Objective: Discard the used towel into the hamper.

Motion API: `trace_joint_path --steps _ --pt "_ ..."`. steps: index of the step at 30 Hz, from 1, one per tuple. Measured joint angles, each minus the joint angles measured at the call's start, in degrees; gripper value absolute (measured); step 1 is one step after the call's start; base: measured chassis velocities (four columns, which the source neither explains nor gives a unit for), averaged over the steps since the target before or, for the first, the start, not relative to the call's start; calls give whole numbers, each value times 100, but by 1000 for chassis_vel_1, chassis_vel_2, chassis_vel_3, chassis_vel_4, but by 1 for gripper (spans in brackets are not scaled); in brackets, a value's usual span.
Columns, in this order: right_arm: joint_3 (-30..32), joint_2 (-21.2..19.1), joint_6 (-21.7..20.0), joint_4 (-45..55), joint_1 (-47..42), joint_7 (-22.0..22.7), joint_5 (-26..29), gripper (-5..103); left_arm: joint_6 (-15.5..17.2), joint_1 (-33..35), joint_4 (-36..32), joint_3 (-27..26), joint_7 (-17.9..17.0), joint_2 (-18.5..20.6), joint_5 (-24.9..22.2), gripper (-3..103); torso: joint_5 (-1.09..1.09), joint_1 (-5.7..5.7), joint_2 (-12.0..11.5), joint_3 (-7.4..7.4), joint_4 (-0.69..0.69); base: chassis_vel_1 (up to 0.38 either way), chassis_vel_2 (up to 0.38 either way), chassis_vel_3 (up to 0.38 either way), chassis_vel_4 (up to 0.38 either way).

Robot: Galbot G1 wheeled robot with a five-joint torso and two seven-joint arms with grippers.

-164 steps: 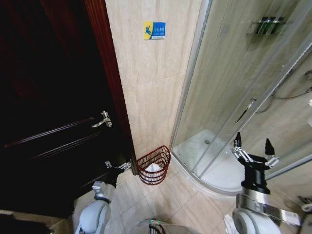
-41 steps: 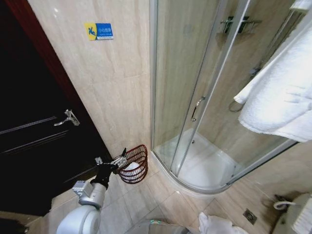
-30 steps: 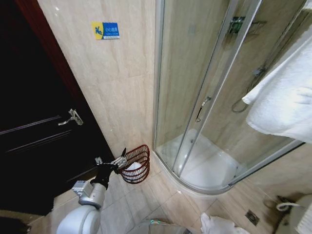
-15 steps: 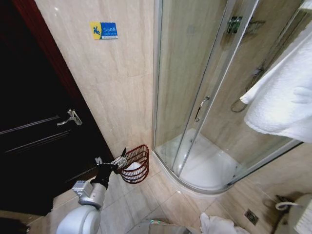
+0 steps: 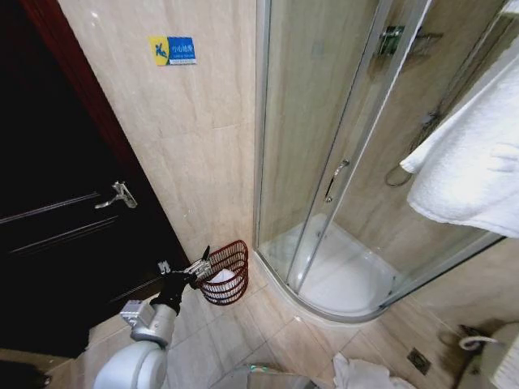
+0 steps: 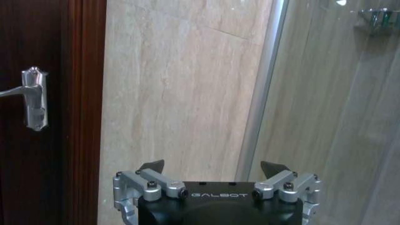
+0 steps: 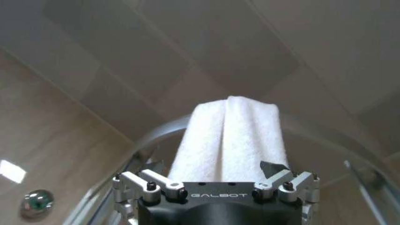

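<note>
A big white towel [image 5: 466, 166] hangs over the top rail of the shower enclosure at the right. In the right wrist view this towel [image 7: 231, 133] is draped over the curved rail just ahead of my right gripper [image 7: 212, 166], which is open with a finger on either side of it. The hamper [image 5: 233, 285], a small red-brown wire basket, stands on the floor against the wall by the shower's corner, with something white inside. My left gripper [image 5: 197, 264] hovers well above the hamper; it [image 6: 212, 166] is open and holds nothing.
The dark wooden door [image 5: 57, 243] with a metal handle [image 5: 118, 194] is on the left. The glass shower enclosure [image 5: 324, 162] with its white tray fills the middle. A crumpled white cloth [image 5: 361, 374] lies on the floor tiles near the bottom edge.
Since the earliest frame the head camera has turned right, bringing the hanging towel into view, and the right arm has left the lower right corner. Over the last half second only the right arm has moved.
</note>
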Motion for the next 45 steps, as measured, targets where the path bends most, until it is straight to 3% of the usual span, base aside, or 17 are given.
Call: trace_joint_path --steps 6,19,24,26,29,33,41,42,45 --pt "12 -262 -153 -298 155 156 58 100 0 0 0 0 0 0 0 100 1 -1 0 0 0 0 0 0 0" --pt "105 -992 -309 -1013 -142 243 731 100 0 0 0 0 0 0 0 100 -1 -1 0 0 0 0 0 0 0" --pt "124 -1291 -440 -1131 -361 346 1108 100 0 0 0 0 0 0 0 100 -1 -1 0 0 0 0 0 0 0" --pt "124 -1562 -506 -1271 -473 488 1560 101 0 0 0 0 0 0 0 100 0 -1 0 0 0 0 0 0 0" --pt "123 -1722 -524 -1387 -517 536 1735 99 0 1 0 0 0 0 0 100 -1 -1 0 0 0 0 0 0 0" --pt "373 -2211 -559 -1806 -899 596 1997 84 0 0 0 0 0 0 0 100 -1 -1 0 0 -1 0 0 0 0" --pt "761 -2605 -701 -2103 -1422 777 1904 79 0 0 0 0 0 0 0 100 0 0 0 0 0 0 0 0 0" --pt "895 -2699 -768 -2203 -1541 874 1823 70 0 0 0 0 0 0 0 100 -1 0 0 0 1 0 0 0 0" --pt "979 -2802 -852 -2337 -1629 982 1751 65 0 0 0 0 0 0 0 100 -1 0 0 0 1 0 0 0 0"
